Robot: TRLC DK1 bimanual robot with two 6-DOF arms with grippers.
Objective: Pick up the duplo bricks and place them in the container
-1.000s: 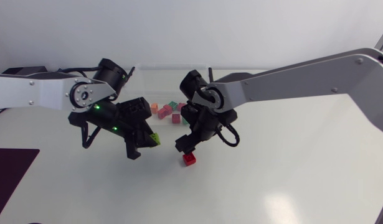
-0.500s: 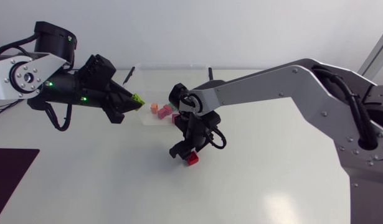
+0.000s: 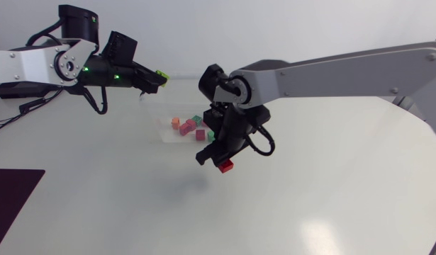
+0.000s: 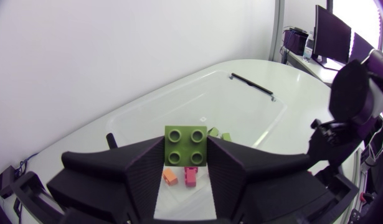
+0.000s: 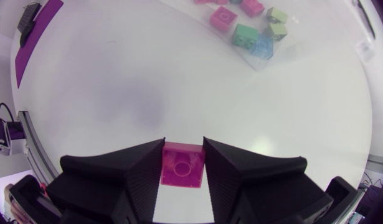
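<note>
Working over the white table (image 3: 331, 205), I aim both loads at the clear container (image 3: 186, 99) in the upper middle of the head view. My left gripper (image 3: 157, 78), upper left, is clamped on a green brick (image 3: 161, 74) by the container's upper-left corner. I'd carry it further in before letting go. My right gripper (image 3: 216, 160), at centre, pinches a red brick (image 3: 225, 166) off the table, just outside the container's lower wall. It must clear that wall, landing beside the loose bricks (image 3: 188, 126).

Robotics lab: white table (image 3: 331, 205), robot arms (image 3: 345, 71).
</note>
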